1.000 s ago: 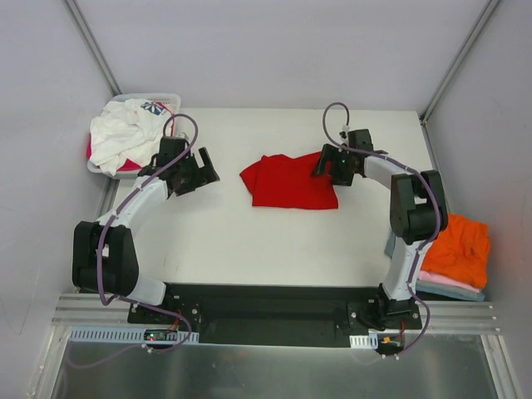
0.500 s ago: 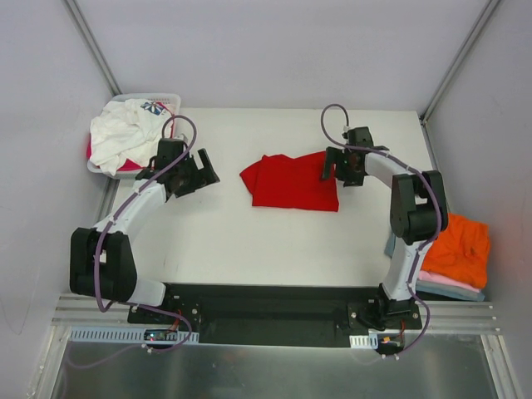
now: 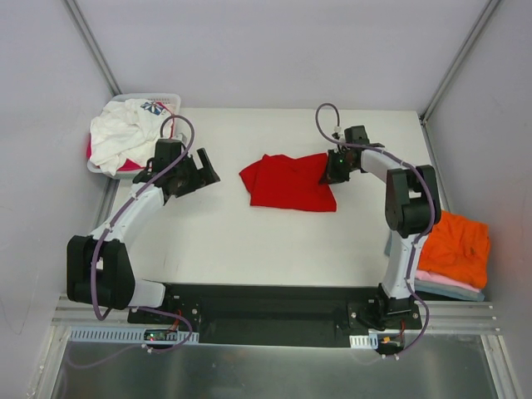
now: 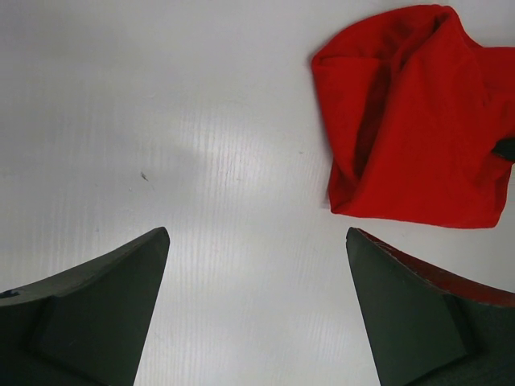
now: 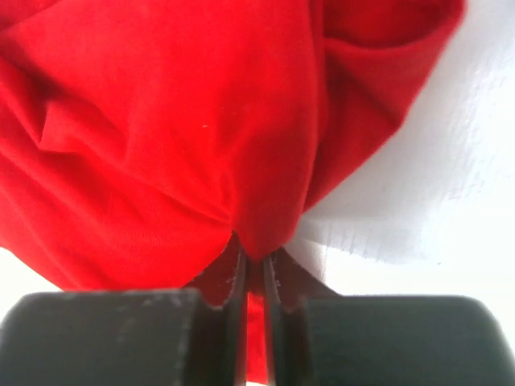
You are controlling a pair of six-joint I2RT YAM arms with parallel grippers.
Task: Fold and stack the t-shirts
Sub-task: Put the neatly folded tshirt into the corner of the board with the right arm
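A folded bright red t-shirt point(image 3: 287, 183) lies in the middle of the white table point(image 3: 249, 241). My right gripper point(image 3: 328, 170) is at its upper right corner, shut on a pinch of the red t-shirt point(image 5: 161, 137); the cloth runs down between the two fingers point(image 5: 237, 281). My left gripper point(image 3: 206, 173) hovers left of the shirt with its jaws wide apart, nothing between them. The left wrist view has the red t-shirt point(image 4: 418, 129) ahead on the right. An orange t-shirt point(image 3: 457, 249) tops a stack of pink and blue-grey shirts at the right edge.
A white slotted basket point(image 3: 166, 98) at the back left holds a white printed shirt point(image 3: 125, 133) and some pink cloth. Grey walls close in the table at the back and both sides.
My right gripper stayed at the red t-shirt's upper right corner and closed on the cloth. The left gripper has hardly moved.
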